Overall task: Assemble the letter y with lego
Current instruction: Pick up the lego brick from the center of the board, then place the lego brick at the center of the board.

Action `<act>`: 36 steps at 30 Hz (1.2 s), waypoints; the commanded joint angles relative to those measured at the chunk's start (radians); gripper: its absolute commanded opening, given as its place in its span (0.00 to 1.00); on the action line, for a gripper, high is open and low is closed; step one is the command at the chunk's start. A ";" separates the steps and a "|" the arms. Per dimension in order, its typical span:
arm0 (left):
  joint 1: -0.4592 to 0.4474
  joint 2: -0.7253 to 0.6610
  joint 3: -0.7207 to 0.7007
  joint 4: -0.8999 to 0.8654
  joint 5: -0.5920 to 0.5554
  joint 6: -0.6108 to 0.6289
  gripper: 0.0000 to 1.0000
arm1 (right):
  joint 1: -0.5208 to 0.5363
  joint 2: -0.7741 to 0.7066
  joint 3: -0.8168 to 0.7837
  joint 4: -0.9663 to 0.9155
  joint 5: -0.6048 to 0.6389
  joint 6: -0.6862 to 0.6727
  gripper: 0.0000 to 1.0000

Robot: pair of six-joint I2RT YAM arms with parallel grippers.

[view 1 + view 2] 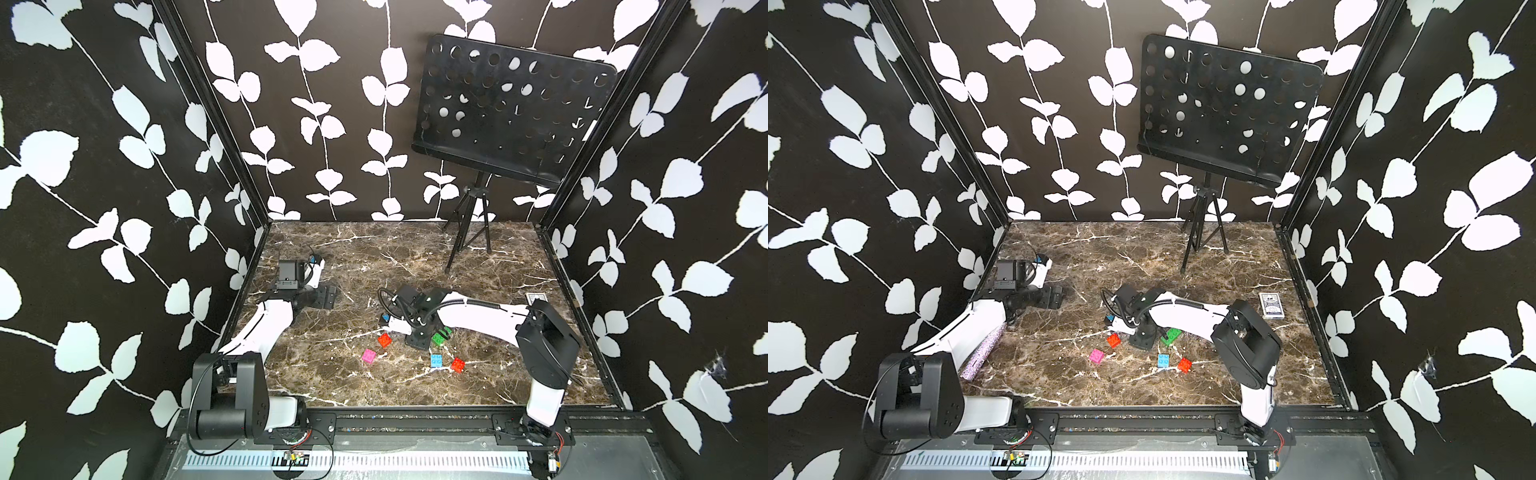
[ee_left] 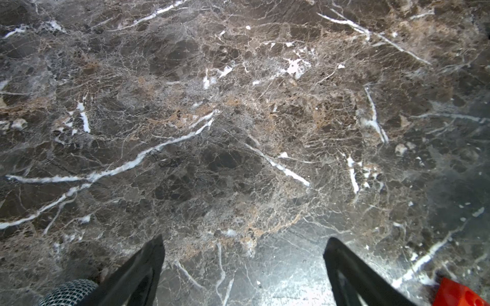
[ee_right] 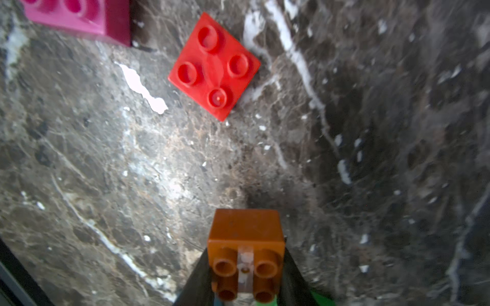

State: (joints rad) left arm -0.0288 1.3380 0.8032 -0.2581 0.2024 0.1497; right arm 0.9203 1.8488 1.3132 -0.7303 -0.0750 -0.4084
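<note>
Clamping the orange brick (image 3: 245, 230) between narrow jaws, the right gripper (image 3: 246, 280) stands near the red brick (image 3: 214, 66); the left gripper (image 2: 244, 267), well apart from it, gapes wide.

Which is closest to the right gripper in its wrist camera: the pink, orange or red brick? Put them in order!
1. The orange brick: clamped in the right gripper itself.
2. The red brick: lying loose ahead of it.
3. The pink brick: farther on, past the red one, partly cut off.

Marble tabletop (image 1: 374, 257) with scattered lego (image 1: 369, 356)
</note>
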 commanded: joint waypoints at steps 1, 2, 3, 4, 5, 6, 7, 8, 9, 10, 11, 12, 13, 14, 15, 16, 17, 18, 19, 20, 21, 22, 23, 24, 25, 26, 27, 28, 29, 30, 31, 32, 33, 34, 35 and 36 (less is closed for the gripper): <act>0.014 -0.038 -0.016 0.008 0.008 0.013 0.96 | -0.015 0.019 0.046 -0.004 -0.024 -0.287 0.20; 0.018 -0.039 -0.017 0.008 0.008 0.013 0.96 | -0.017 0.034 0.061 -0.012 -0.025 -0.317 0.20; 0.020 -0.042 -0.017 0.009 0.008 0.013 0.96 | -0.021 0.053 0.080 -0.021 -0.023 -0.336 0.20; 0.024 -0.044 -0.016 0.008 0.008 0.013 0.96 | -0.027 0.075 0.105 -0.031 -0.020 -0.349 0.20; 0.028 -0.045 -0.018 0.009 0.009 0.013 0.96 | -0.033 0.097 0.132 -0.043 -0.023 -0.355 0.20; 0.029 -0.045 -0.018 0.008 0.010 0.012 0.96 | -0.042 0.112 0.152 -0.047 -0.029 -0.353 0.20; 0.033 -0.047 -0.019 0.008 0.011 0.011 0.96 | -0.049 0.128 0.170 -0.048 -0.039 -0.347 0.20; 0.034 -0.048 -0.020 0.008 0.014 0.011 0.96 | -0.055 0.140 0.187 -0.050 -0.044 -0.342 0.21; 0.035 -0.049 -0.021 0.010 0.014 0.011 0.96 | -0.057 0.153 0.201 -0.052 -0.045 -0.339 0.21; 0.035 -0.047 -0.021 0.010 0.016 0.012 0.96 | -0.057 0.167 0.214 -0.055 -0.046 -0.340 0.22; 0.036 -0.047 -0.022 0.011 0.017 0.011 0.96 | -0.057 0.179 0.226 -0.059 -0.046 -0.339 0.23; 0.036 -0.046 -0.023 0.011 0.019 0.011 0.96 | -0.058 0.189 0.234 -0.063 -0.045 -0.338 0.23; 0.037 -0.045 -0.023 0.012 0.022 0.011 0.96 | -0.058 0.198 0.240 -0.067 -0.049 -0.336 0.24; 0.037 -0.045 -0.023 0.013 0.023 0.010 0.96 | -0.058 0.205 0.244 -0.069 -0.049 -0.334 0.25; 0.036 -0.044 -0.024 0.013 0.024 0.009 0.96 | -0.058 0.210 0.246 -0.069 -0.049 -0.334 0.26; 0.037 -0.044 -0.024 0.015 0.026 0.009 0.96 | -0.059 0.216 0.248 -0.070 -0.048 -0.335 0.27; 0.037 -0.044 -0.024 0.014 0.026 0.008 0.96 | -0.059 0.223 0.249 -0.074 -0.046 -0.338 0.27; 0.036 -0.043 -0.025 0.016 0.028 0.008 0.96 | -0.059 0.226 0.248 -0.074 -0.044 -0.341 0.27; 0.036 -0.043 -0.026 0.016 0.028 0.008 0.96 | -0.058 0.228 0.246 -0.074 -0.043 -0.344 0.28; 0.036 -0.043 -0.025 0.016 0.028 0.008 0.96 | -0.059 0.232 0.244 -0.073 -0.041 -0.345 0.28; 0.037 -0.041 -0.025 0.016 0.029 0.007 0.96 | -0.058 0.233 0.244 -0.072 -0.042 -0.346 0.29; 0.037 -0.041 -0.028 0.017 0.029 0.007 0.96 | -0.058 0.234 0.244 -0.073 -0.043 -0.345 0.30; 0.038 -0.041 -0.027 0.017 0.029 0.007 0.96 | -0.058 0.234 0.245 -0.073 -0.045 -0.343 0.32; 0.037 -0.041 -0.027 0.016 0.031 0.007 0.96 | -0.058 0.232 0.245 -0.072 -0.047 -0.339 0.35; 0.037 -0.043 -0.027 0.016 0.031 0.007 0.96 | -0.059 0.226 0.247 -0.071 -0.049 -0.331 0.38; 0.036 -0.043 -0.025 0.016 0.031 0.007 0.96 | -0.058 0.219 0.246 -0.073 -0.053 -0.322 0.42; 0.037 -0.042 -0.026 0.017 0.031 0.007 0.96 | -0.058 0.211 0.248 -0.074 -0.057 -0.311 0.45; 0.037 -0.043 -0.025 0.016 0.032 0.007 0.96 | -0.058 0.197 0.245 -0.076 -0.061 -0.301 0.47; 0.037 -0.043 -0.025 0.016 0.032 0.007 0.96 | -0.058 0.180 0.239 -0.075 -0.063 -0.296 0.48; 0.036 -0.043 -0.025 0.016 0.032 0.006 0.96 | -0.058 0.164 0.229 -0.069 -0.063 -0.292 0.50; 0.036 -0.044 -0.026 0.017 0.032 0.006 0.96 | -0.058 0.144 0.218 -0.060 -0.062 -0.288 0.50; 0.036 -0.043 -0.026 0.017 0.034 0.005 0.96 | -0.058 0.125 0.210 -0.052 -0.064 -0.285 0.50; 0.037 -0.043 -0.026 0.017 0.035 0.005 0.96 | -0.057 0.107 0.203 -0.047 -0.066 -0.285 0.51; 0.036 -0.044 -0.025 0.017 0.036 0.005 0.96 | -0.054 0.090 0.192 -0.034 -0.072 -0.287 0.51; 0.037 -0.045 -0.025 0.017 0.037 0.006 0.96 | -0.051 0.073 0.182 -0.024 -0.086 -0.306 0.51; 0.036 -0.044 -0.025 0.017 0.037 0.007 0.96 | -0.047 0.058 0.168 -0.009 -0.103 -0.331 0.51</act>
State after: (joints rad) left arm 0.0029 1.3163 0.7898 -0.2550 0.2253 0.1509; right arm 0.8642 1.9789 1.5021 -0.7586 -0.1268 -0.7044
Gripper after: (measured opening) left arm 0.962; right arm 0.505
